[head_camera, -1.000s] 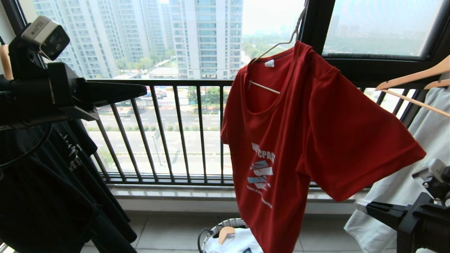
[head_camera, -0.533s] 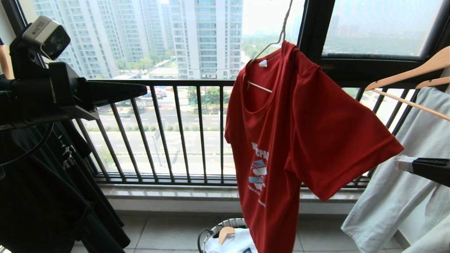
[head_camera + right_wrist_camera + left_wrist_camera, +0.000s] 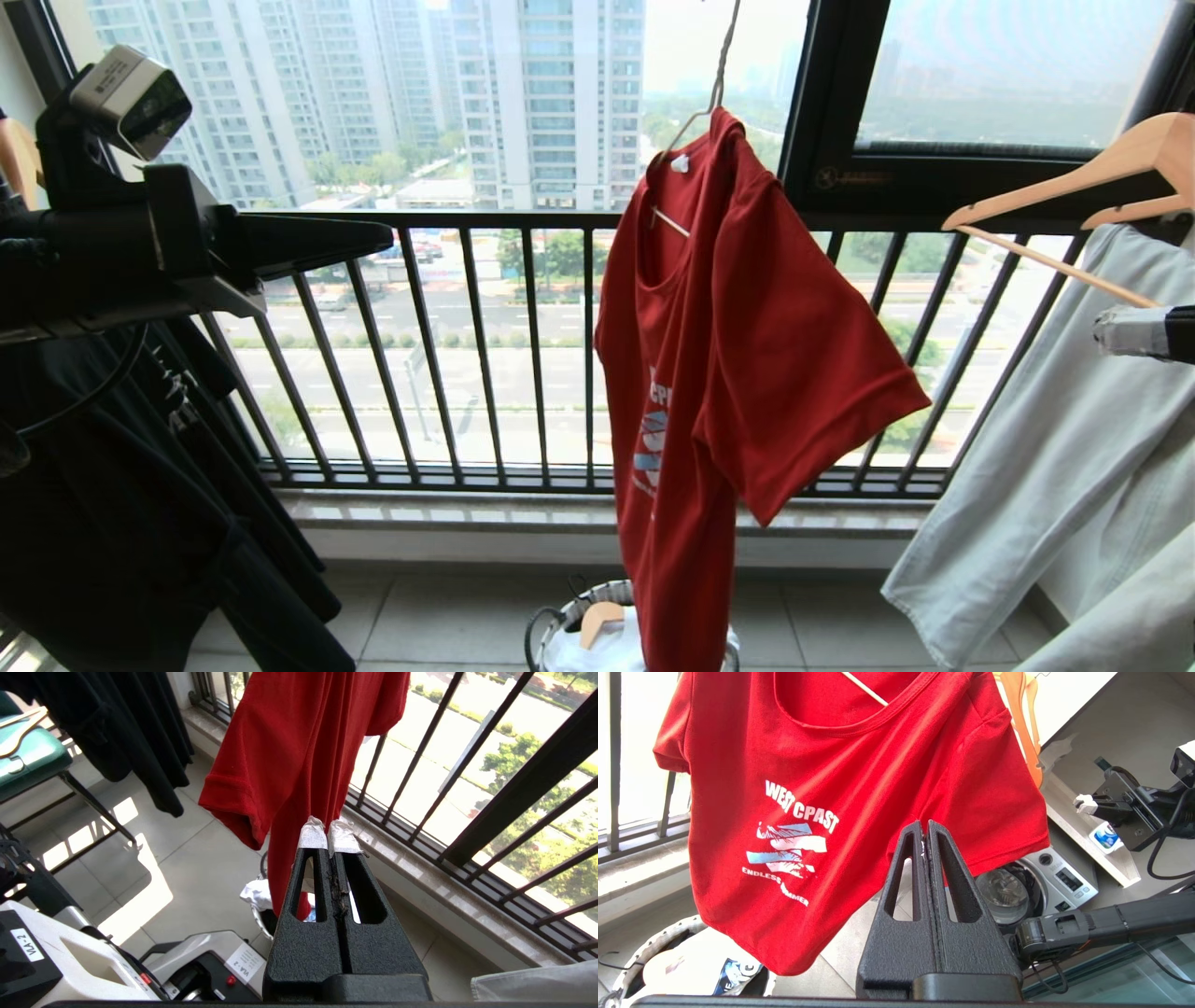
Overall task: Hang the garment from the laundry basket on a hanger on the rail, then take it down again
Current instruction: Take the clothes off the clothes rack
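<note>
The red garment (image 3: 747, 317) hangs on the white wire hanger (image 3: 715, 79) in front of the window, turned nearly edge-on to me. The rail is out of view above. The hem reaches down to the laundry basket (image 3: 569, 616) on the floor, which holds white cloth. My left gripper (image 3: 383, 245) is held level at the left, shut and empty, well short of the garment (image 3: 808, 765); its tips (image 3: 924, 826) touch. My right gripper (image 3: 1116, 331) enters at the right edge, its taped tips (image 3: 329, 833) shut on nothing, apart from the garment (image 3: 289, 742).
Long dark clothes hang at the left under my left arm. Wooden hangers (image 3: 1064, 182) and pale trousers (image 3: 1055, 467) hang at the right. The dark balcony railing (image 3: 467, 345) runs behind. A washing machine (image 3: 1045, 877) stands in the room.
My right gripper has risen from the lower right corner to mid-height at the right edge. The garment has swung left and turned more edge-on. The trousers and wooden hangers have shifted. The left arm kept still.
</note>
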